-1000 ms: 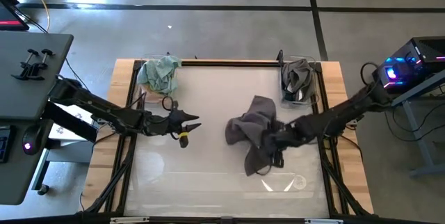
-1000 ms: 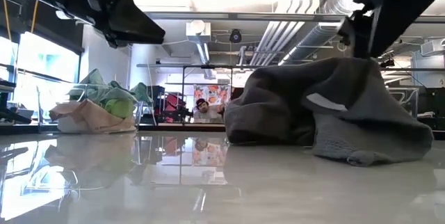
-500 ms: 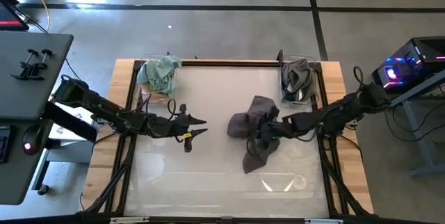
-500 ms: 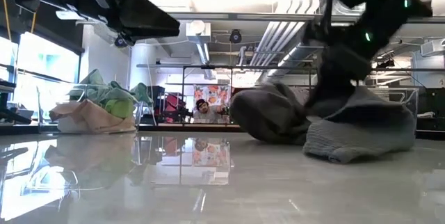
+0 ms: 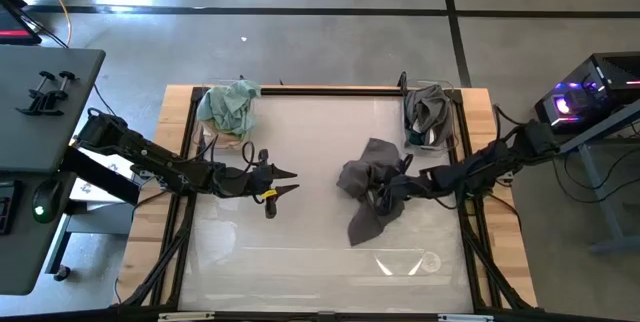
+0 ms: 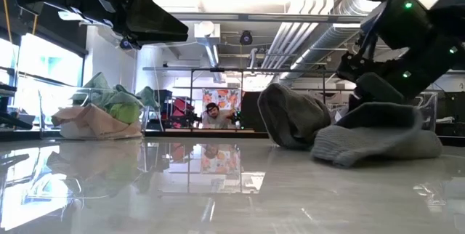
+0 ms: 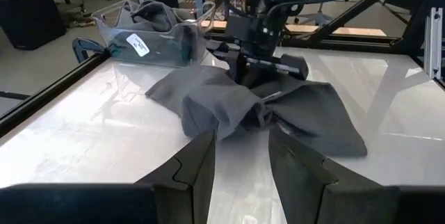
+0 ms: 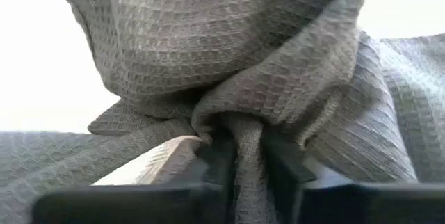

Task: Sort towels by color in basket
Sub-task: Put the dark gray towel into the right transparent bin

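The table (image 5: 300,252) was a glossy white surface with a dark frame and wooden borders. A crumpled dark grey towel (image 5: 368,187) lay directly on it, right of centre. A clear bin (image 5: 409,140) holding grey cloth stood at the upper right corner. A pile of light towels (image 5: 228,105) sat at the upper left corner.

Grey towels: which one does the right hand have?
The dark grey towel crumpled on the open table; the right hand pinches a fold. The other grey towel sits in the clear bin.
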Available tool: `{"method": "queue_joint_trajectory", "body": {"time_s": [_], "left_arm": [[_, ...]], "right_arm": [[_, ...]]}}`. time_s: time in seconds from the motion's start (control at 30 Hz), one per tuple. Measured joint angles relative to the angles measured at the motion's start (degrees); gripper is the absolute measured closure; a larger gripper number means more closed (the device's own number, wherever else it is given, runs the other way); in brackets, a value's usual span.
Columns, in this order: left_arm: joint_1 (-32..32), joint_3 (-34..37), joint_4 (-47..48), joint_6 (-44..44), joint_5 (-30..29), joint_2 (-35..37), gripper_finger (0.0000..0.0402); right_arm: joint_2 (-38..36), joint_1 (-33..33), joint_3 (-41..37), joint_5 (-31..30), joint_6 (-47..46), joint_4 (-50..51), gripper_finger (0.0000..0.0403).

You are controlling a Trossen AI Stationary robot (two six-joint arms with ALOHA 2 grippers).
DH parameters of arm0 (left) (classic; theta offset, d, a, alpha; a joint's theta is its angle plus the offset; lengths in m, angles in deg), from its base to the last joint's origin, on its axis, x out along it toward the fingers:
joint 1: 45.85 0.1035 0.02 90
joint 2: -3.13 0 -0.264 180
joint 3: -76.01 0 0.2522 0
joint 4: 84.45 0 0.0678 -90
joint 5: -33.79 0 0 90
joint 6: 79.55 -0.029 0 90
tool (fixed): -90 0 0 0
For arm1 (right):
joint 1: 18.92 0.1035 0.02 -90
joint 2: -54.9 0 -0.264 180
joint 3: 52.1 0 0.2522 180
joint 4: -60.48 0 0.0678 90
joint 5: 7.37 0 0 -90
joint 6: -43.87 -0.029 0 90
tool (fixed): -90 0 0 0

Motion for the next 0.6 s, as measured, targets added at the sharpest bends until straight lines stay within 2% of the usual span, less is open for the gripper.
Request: {"method": "queue_joint_trajectory", "body": {"time_s": [0.07, 0.2, 0.37, 0.5, 0.6], "left_arm": [[-0.11, 0.00, 0.04, 0.00, 0.14, 0.00, 0.0280], [-0.44, 0.00, 0.38, -0.04, 0.19, 0.00, 0.0280], [-0.44, 0.00, 0.49, -0.02, 0.17, 0.00, 0.0280], [-0.44, 0.02, 0.25, -0.02, 0.19, 0.00, 0.0280], [-0.44, 0.02, 0.09, -0.02, 0.19, 0.02, 0.0280]], "right_arm": [[0.10, 1.84, -1.14, -1.14, -2.81, -2.84, 0.0377], [-0.58, 8.27, -1.42, -3.87, -5.43, -9.02, 0.0378], [-4.87, 14.75, 3.85, -15.60, -4.99, -9.44, 0.0383], [-10.63, 17.77, 10.88, -20.31, 0.33, -2.28, 0.0383], [-16.52, 19.15, 18.85, -25.60, 2.79, 11.72, 0.0383]]}}
